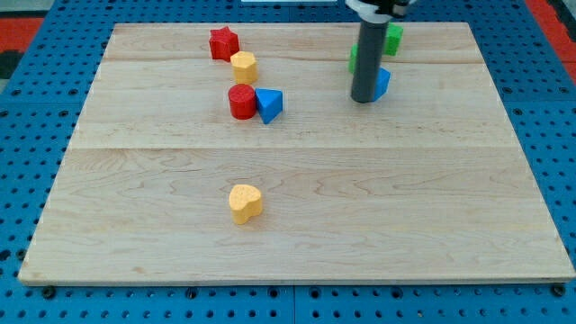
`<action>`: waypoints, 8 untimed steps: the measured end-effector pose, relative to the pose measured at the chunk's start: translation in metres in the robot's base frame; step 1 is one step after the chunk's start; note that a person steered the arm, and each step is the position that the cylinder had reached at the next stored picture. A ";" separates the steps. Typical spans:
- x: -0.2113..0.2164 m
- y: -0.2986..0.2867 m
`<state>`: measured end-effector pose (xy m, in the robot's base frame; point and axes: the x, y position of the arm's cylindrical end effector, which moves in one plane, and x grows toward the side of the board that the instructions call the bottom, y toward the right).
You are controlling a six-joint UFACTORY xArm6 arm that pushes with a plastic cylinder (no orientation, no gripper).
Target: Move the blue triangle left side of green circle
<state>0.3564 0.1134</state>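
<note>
My tip [364,98] rests on the board at the view's upper right. A blue triangle [269,104] lies left of it, touching a red cylinder [240,102] on that block's right side. A second blue block [383,83] sits right against the rod's right side, partly hidden, so its shape is unclear. A green block [353,59] peeks out from behind the rod's left edge, and another green block [393,38] shows above and to the right. I cannot tell either green block's shape.
A red star [223,42] and a yellow hexagon-like block [244,66] sit near the top, left of centre. A yellow heart [245,202] lies lower down. The wooden board [432,225] is ringed by blue pegboard.
</note>
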 end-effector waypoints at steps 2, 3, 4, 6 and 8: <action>-0.014 0.017; 0.082 -0.012; 0.100 -0.098; 0.047 -0.153; 0.000 -0.120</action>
<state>0.3561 -0.0065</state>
